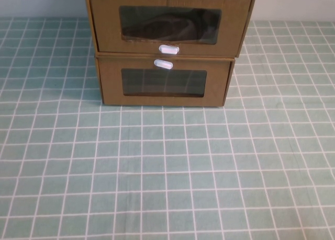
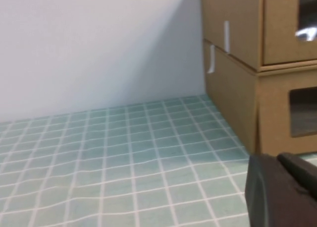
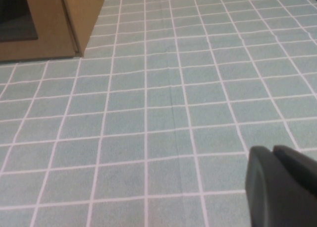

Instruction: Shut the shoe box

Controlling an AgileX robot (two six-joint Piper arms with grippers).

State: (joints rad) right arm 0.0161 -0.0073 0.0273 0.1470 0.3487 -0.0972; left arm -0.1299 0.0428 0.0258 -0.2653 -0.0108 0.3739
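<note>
Black plastic of the left claw [image 2: 282, 192] is showing low over the worktop [image 1: 167, 172], left of the stacked boxes; whether it is apart or together I cannot tell. Likewise the right claw [image 3: 282, 187] is hovering over the green checked cloth, right of the stack, its state unclear. Both are sitting well apart from the shoe box [image 1: 170, 22], which is resting at the far centre atop the lower box [image 1: 165, 83], jutting slightly forward.
</note>
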